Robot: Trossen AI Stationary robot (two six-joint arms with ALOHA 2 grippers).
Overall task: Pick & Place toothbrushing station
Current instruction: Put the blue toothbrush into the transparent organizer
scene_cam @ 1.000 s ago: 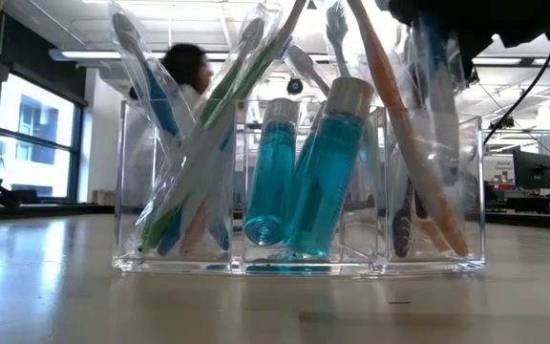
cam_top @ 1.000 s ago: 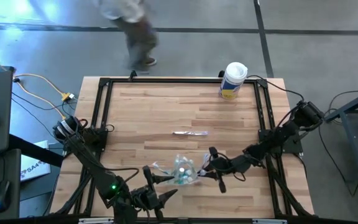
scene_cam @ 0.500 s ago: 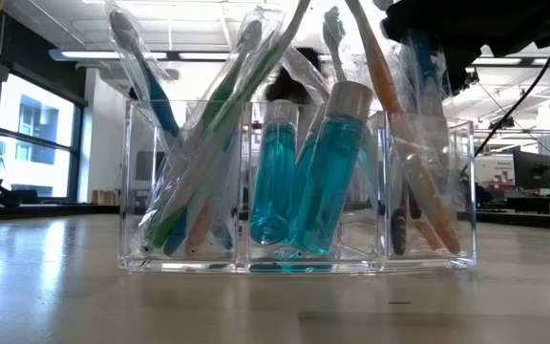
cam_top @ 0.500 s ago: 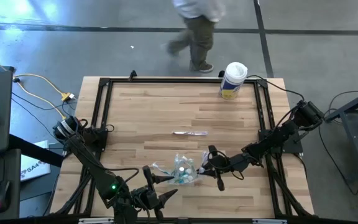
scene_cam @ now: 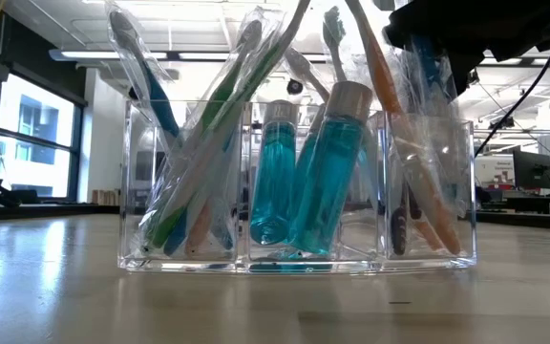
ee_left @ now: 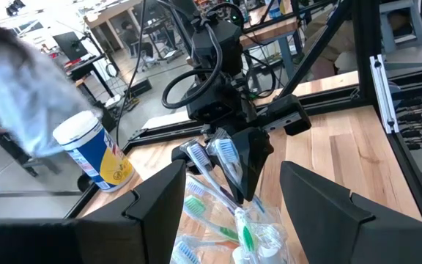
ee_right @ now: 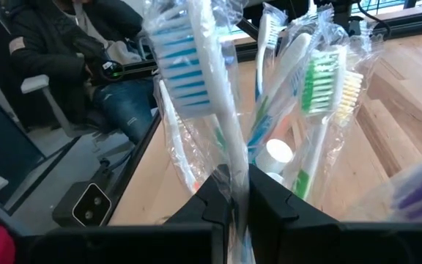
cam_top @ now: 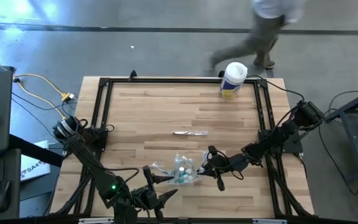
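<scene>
A wrapped toothbrush (ee_right: 196,88), pinched in my right end effector (ee_right: 239,192), hangs over the clear holder (scene_cam: 299,191) near the bench's (cam_top: 166,112) front edge. I judge placement is under way; next, lower and release. My left end effector (ee_left: 229,194) waits spread nearby. Since a second ago, the passer-by (cam_top: 260,31) has moved, and my right end effector and the holder have shifted slightly.

My right gripper (cam_top: 209,163) is pinched closed at full reach; my left gripper (cam_top: 156,186) waits, fingers spread.
</scene>
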